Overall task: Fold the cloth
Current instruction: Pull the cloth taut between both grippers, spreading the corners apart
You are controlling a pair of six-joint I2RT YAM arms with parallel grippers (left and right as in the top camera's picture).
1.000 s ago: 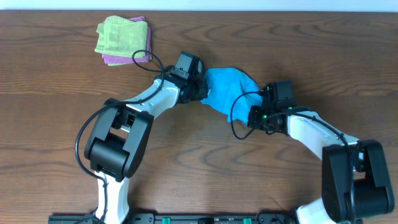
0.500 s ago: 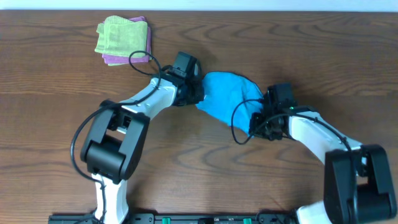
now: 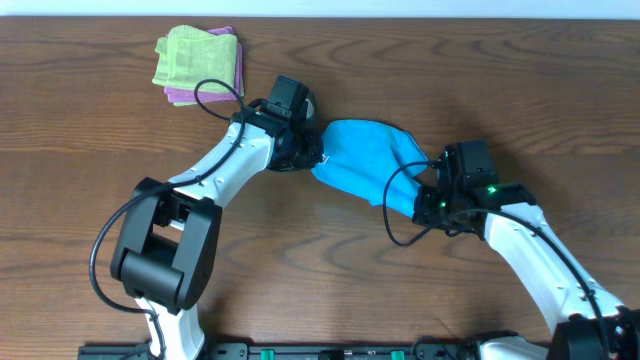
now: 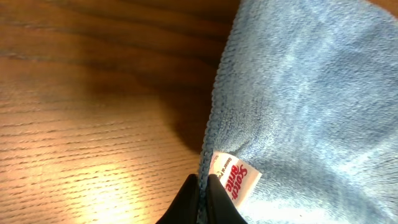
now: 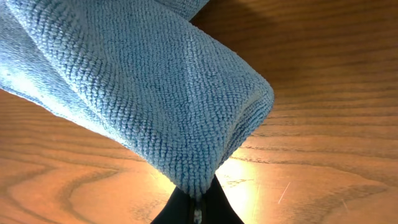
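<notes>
The sky-blue cloth hangs bunched between both arms over the middle of the wooden table. My left gripper is shut on its left hemmed edge, beside a white label; in the left wrist view the black fingertips pinch the hem of the cloth. My right gripper is shut on the lower right corner. In the right wrist view the cloth droops above my right gripper, its tip caught between the dark fingers.
A folded light green cloth lies on a pink-purple one at the table's far left. Black cables loop beside both wrists. The table's far edge runs along the top of the overhead view.
Both arms moved apart with the cloth: the left gripper shifted slightly left and toward the front, the right one moved right and toward the front. The cloth has stretched wider between them.
</notes>
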